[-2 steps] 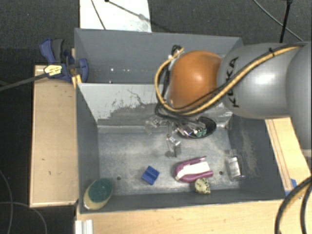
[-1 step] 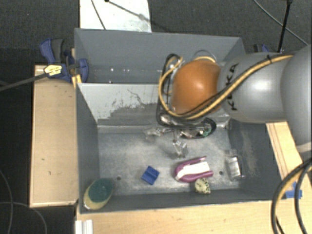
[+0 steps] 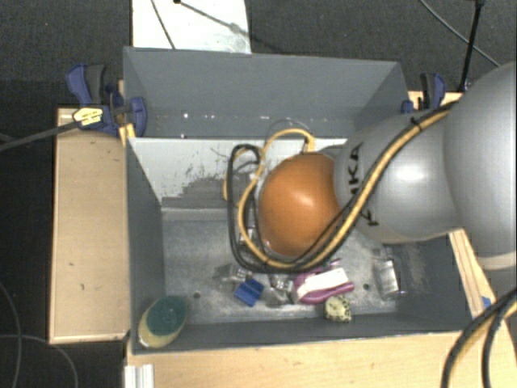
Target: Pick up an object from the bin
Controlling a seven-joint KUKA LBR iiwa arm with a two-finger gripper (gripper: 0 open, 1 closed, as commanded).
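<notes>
In the near left corner of the grey bin [image 3: 145, 241] we see a round sponge [image 3: 165, 320], green on top with a yellow edge, lying well apart from everything else. Further right, near the front wall, a small blue block [image 3: 249, 293] lies just beside the claw [image 3: 279, 285], which hangs low over the bin floor under the arm's orange cover [image 3: 297, 204] and its looped cables [image 3: 242, 217]. The cover hides most of the claw, so we cannot tell how far open it is, or whether it has hold of anything. Just right of it lies a pink and white piece [image 3: 323, 284], with a small speckled yellowish lump [image 3: 339, 309] in front of that. A clear plastic piece [image 3: 387, 277] lies further right, below the silver arm [image 3: 420, 184].
</notes>
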